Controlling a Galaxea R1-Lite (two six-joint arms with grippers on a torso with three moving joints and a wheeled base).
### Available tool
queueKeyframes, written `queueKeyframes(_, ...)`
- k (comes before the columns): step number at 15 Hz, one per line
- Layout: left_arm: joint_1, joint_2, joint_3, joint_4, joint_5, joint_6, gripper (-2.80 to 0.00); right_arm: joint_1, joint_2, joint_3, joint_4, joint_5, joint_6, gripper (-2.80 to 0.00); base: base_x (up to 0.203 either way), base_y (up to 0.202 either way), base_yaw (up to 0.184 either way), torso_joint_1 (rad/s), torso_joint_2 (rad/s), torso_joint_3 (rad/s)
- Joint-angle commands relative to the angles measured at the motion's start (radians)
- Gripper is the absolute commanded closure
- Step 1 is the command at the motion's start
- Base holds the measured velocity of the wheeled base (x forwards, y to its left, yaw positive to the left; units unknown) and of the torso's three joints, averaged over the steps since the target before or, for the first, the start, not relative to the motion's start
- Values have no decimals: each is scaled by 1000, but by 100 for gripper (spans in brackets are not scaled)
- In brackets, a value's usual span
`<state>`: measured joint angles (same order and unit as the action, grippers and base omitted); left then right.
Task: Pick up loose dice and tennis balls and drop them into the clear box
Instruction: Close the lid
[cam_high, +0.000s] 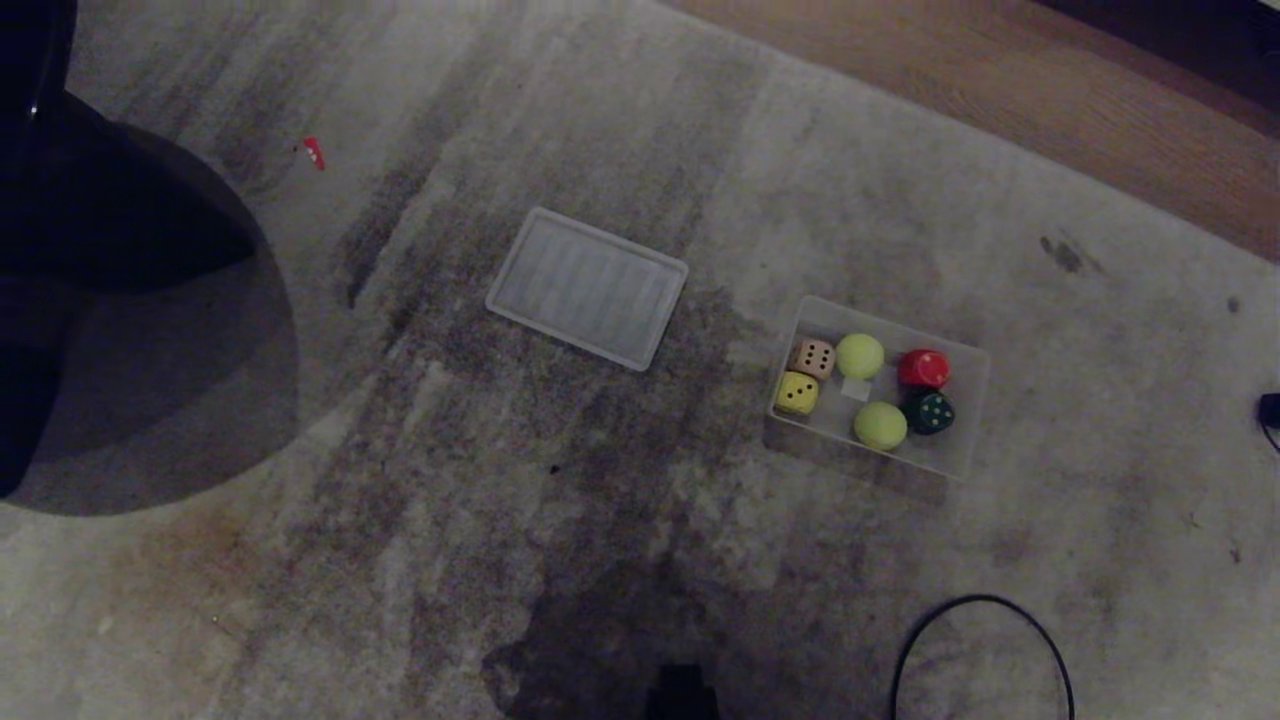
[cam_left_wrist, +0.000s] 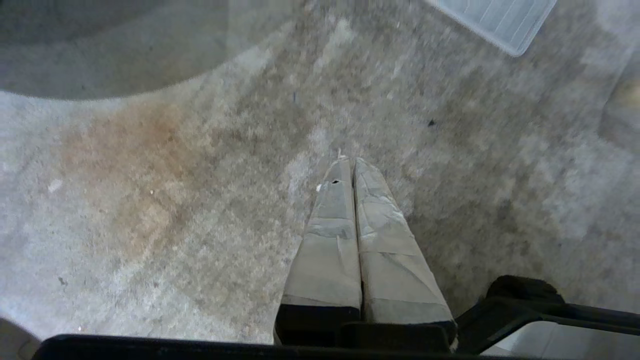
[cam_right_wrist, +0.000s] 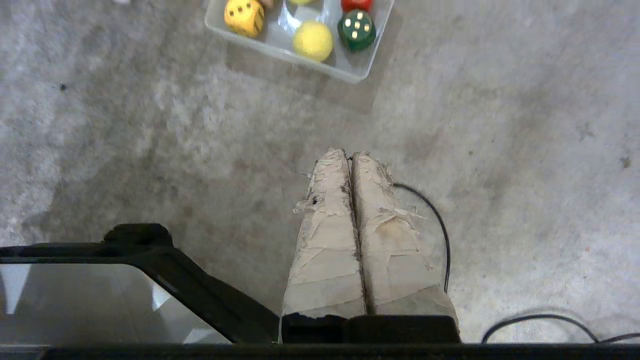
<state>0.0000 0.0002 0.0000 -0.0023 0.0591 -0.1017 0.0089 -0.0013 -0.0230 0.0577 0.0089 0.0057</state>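
The clear box (cam_high: 965, 455) sits on the grey carpet at the right of the head view. Inside it lie a cream die (cam_high: 813, 357), a yellow die (cam_high: 797, 393), two tennis balls (cam_high: 860, 356) (cam_high: 880, 425), a red die (cam_high: 923, 368) and a dark green die (cam_high: 931, 412). The right wrist view shows the box (cam_right_wrist: 280, 47) with the yellow die (cam_right_wrist: 244, 16), one tennis ball (cam_right_wrist: 313, 40) and the green die (cam_right_wrist: 356, 30). My right gripper (cam_right_wrist: 350, 156) is shut and empty, well short of the box. My left gripper (cam_left_wrist: 351, 162) is shut over bare carpet.
A flat ribbed clear lid (cam_high: 588, 287) lies on the carpet left of the box. A black cable (cam_high: 985, 610) loops at the near right. A large dark shape (cam_high: 110, 250) fills the left edge. Wooden floor (cam_high: 1050, 90) borders the carpet at the far right.
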Motion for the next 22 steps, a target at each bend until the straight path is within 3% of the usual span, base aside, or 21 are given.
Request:
queueKeyframes(1, 0, 1, 2, -1, 1, -1, 0, 0, 3, 0, 1, 0, 0, 0, 0, 0, 0, 2, 2, 192)
queueKeyframes(22, 0, 1, 2, -2, 2, -10, 0, 0, 3, 0, 1, 0, 0, 0, 0, 0, 0, 3, 1, 203)
